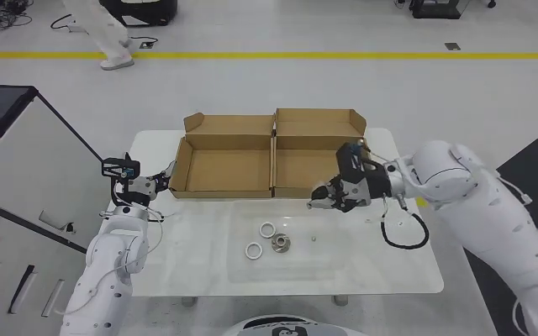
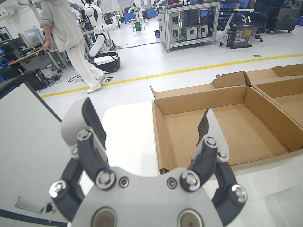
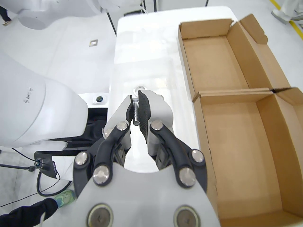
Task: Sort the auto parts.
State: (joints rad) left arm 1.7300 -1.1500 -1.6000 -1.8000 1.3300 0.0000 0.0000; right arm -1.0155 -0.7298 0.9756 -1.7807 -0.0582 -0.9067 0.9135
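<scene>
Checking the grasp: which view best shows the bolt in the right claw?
The right wrist view: the bolt has its threaded shank clamped in the right claw. In the top view the claw covers it. The left wrist view faces a cardboard box instead.

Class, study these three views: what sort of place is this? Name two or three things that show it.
Probably a robotics lab or industrial test hall: another humanoid robot stands on a wheeled base, a yellow floor line marks off the work area, and an equipment rack holds electronics.
</scene>
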